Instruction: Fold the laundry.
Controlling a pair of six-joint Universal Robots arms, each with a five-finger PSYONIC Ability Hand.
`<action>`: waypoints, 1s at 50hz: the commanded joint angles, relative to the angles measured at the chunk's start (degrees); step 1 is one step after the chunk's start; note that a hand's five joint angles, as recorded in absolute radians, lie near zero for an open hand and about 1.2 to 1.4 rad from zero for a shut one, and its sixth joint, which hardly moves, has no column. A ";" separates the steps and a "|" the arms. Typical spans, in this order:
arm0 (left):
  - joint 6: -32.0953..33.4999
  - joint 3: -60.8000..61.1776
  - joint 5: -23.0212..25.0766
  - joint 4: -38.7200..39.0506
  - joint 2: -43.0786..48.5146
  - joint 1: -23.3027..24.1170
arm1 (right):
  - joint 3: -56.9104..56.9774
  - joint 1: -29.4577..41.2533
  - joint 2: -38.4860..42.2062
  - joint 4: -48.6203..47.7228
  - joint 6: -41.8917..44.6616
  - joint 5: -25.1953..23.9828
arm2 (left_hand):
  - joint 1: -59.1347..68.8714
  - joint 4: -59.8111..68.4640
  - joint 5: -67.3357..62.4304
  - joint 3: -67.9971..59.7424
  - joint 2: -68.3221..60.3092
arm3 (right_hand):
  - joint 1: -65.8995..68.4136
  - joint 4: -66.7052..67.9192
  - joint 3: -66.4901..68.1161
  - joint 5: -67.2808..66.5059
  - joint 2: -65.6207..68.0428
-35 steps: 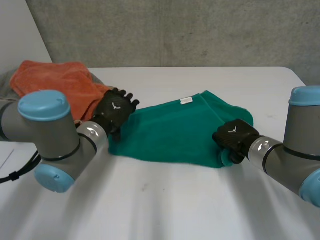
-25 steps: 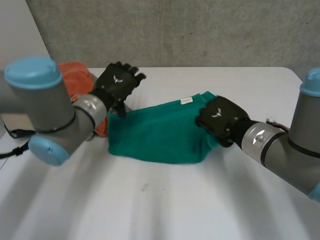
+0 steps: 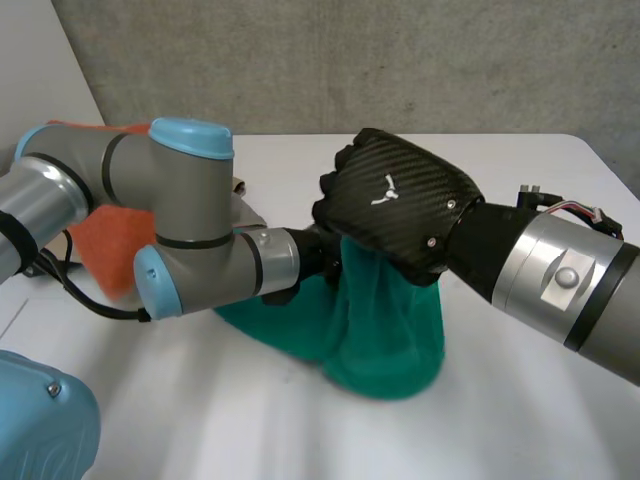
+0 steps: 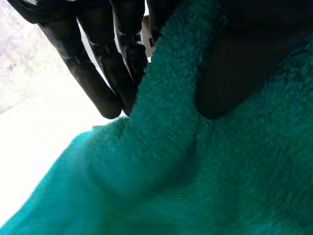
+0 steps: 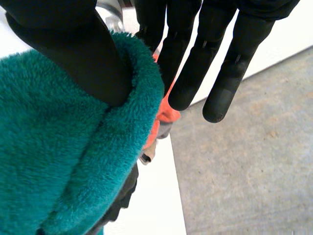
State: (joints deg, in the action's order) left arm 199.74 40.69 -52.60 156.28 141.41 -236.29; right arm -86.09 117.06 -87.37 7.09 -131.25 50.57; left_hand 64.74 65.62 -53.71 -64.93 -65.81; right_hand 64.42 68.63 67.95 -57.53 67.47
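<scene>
In my head view the towel point(image 3: 385, 335) sits mid-frame on the bench point(image 3: 520, 430). Its top is gathered up under the right robot hand point(image 3: 395, 210), which reaches in from the right. The left robot hand point(image 3: 318, 255) meets the towel from the left. A second cloth point(image 3: 100, 235) lies at the frame's left, behind the left arm.
</scene>
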 commanded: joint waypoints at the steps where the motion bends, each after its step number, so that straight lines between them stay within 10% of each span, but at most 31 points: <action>1: -6.62 -4.91 -15.12 5.59 -4.38 -1.89 | 1.88 -3.41 5.27 -2.26 -1.20 1.54 | 15.26 14.38 -16.29 -15.07 -14.19 | 15.58 11.37 12.05 -12.47 12.53; 12: -7.70 7.81 -27.20 22.12 -21.08 -2.60 | 11.99 -5.35 13.45 -13.23 -3.22 16.40 | 15.26 14.38 -16.29 -15.07 -14.19 | 15.58 11.37 12.05 -12.47 12.53; 22: 0.55 33.64 -39.50 32.58 -29.97 1.26 | 7.00 -3.78 18.28 -24.23 -5.77 6.75 | 15.26 14.38 -16.29 -15.07 -14.19 | 15.58 11.37 12.05 -12.47 12.53; 30: 1.97 39.91 -39.77 30.93 -23.12 3.55 | 2.86 -2.54 27.16 -18.53 -5.25 3.39 | 15.26 14.38 -16.29 -15.07 -14.19 | 15.58 11.37 12.05 -12.47 12.53; 38: 1.79 37.45 -39.86 22.15 -23.11 1.71 | 2.51 -2.81 30.16 -10.78 -3.13 9.18 | -24.04 -24.92 23.00 24.23 25.11 | 15.58 11.37 12.05 -12.47 12.53; 43: 1.27 36.83 -38.81 17.57 -27.84 -2.06 | -0.65 -2.11 24.02 -13.07 -11.10 15.07 | -33.97 -34.85 32.93 34.16 35.04 | -30.73 -34.93 -34.26 33.84 -33.78; 50: -0.84 36.83 -33.63 13.88 -32.78 -5.76 | -1.45 -0.78 16.54 -11.14 -24.12 21.40 | -44.94 -45.82 43.91 45.13 46.01 | -53.05 -57.25 -56.58 56.15 -56.10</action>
State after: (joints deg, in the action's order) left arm 200.46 77.49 -90.14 172.76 112.40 -239.14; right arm -87.04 115.34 -65.02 -5.22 -145.57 67.30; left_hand 21.39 20.99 -10.82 -21.57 -21.42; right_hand 19.27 18.73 19.24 -7.67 19.53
